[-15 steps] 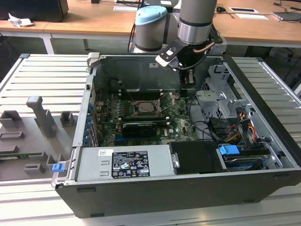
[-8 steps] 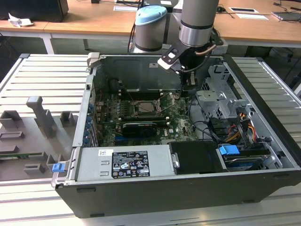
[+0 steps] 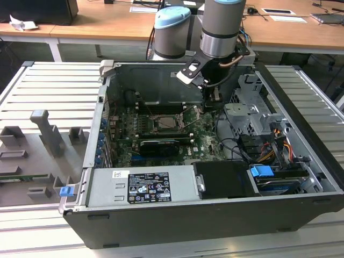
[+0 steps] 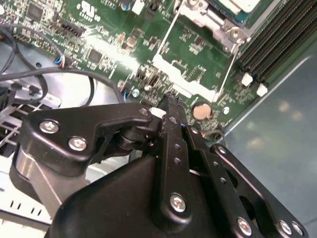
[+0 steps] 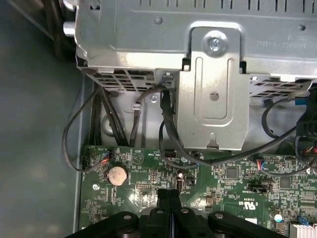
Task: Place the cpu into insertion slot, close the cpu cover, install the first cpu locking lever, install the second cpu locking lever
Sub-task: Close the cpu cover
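Observation:
Inside the open computer case, the insertion slot (image 3: 166, 122) sits on the green board, with the silver cpu cover (image 3: 161, 113) swung open. Thin silver locking levers (image 3: 189, 119) angle out from its side on the exterior view's right. My gripper (image 3: 209, 101) hangs just past those levers, close above the board. In both wrist views its black fingers (image 5: 168, 196) are pressed together with nothing between them. In the second wrist view the gripper (image 4: 171, 99) hovers near a lever (image 4: 163, 42), and a pale cpu (image 4: 237, 4) face and the cover (image 4: 198, 12) show beyond it.
A silver drive cage (image 5: 210, 89) and black cables (image 5: 166, 129) stand close beside the gripper. A coin battery (image 5: 117, 174) lies on the board near the fingertips. Black memory slots (image 4: 277, 34) flank the socket. The power supply (image 3: 142, 185) fills the case's near side.

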Available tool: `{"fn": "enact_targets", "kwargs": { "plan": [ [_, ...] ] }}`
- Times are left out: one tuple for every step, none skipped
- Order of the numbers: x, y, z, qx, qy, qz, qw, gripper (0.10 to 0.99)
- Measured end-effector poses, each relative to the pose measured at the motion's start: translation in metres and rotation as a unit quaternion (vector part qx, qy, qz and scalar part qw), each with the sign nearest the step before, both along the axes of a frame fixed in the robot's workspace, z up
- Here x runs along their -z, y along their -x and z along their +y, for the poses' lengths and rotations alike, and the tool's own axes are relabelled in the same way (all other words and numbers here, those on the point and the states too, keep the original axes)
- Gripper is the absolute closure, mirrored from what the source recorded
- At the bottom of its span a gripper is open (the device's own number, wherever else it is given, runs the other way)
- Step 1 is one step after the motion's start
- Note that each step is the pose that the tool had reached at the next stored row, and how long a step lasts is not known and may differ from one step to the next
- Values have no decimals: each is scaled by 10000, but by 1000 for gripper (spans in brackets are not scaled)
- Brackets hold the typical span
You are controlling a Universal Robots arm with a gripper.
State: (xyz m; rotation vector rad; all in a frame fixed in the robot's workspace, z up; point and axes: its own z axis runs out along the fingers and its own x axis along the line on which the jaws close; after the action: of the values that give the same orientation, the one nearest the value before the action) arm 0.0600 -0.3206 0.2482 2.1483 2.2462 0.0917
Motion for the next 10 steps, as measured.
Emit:
{"fn": "enact_targets", "kwargs": {
  "plan": [
    [4,29,0,0,1,1,10000,980],
    [5,57,0,-1,1,1,10000,980],
    [4,82,0,-2,1,1,10000,980],
    [5,108,0,-1,0,0,10000,980],
    [5,133,0,0,1,0,10000,980],
    [4,152,-1,-1,1,0,10000,980],
    [4,164,-1,-1,1,1,10000,980],
    [5,171,-1,-1,0,0,10000,980],
    [5,174,0,-1,0,0,10000,980],
    [5,178,0,-1,1,1,10000,980]
  ]
}}
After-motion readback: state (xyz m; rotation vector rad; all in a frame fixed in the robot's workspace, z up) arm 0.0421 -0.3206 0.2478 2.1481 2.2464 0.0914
